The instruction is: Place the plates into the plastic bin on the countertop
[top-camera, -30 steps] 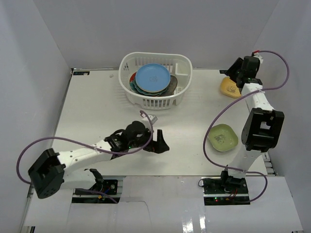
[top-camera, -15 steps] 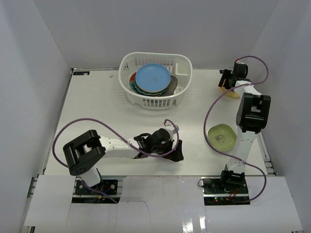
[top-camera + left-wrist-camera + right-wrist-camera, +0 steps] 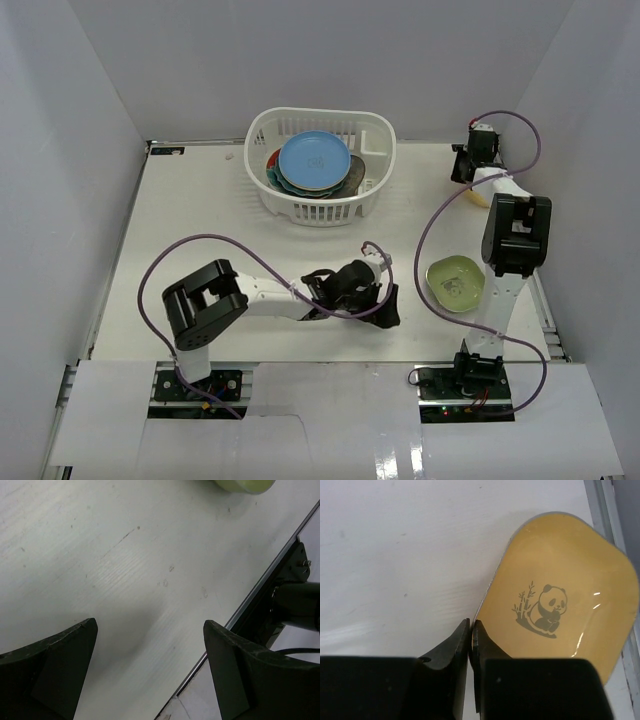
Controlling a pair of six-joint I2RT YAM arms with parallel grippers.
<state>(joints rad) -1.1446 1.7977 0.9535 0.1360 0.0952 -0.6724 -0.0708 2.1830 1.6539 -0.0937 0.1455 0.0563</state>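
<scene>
Right wrist | right gripper (image 3: 470,623) pinches yellow plate (image 3: 557,570) rim | left gripper (image 3: 150,625) wide

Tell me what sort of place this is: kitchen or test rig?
Likely a lab test cell, not a kitchen: a white table boxed in by grey walls, a left arm and right arm bolted at its near edge, plates in a plastic bin.

The white slotted bin (image 3: 322,207) stands at the bench's (image 3: 200,230) far middle, a blue plate (image 3: 314,160) topmost inside. A green plate (image 3: 456,282) lies right-front; a yellow panda plate (image 3: 560,570) far right.
</scene>
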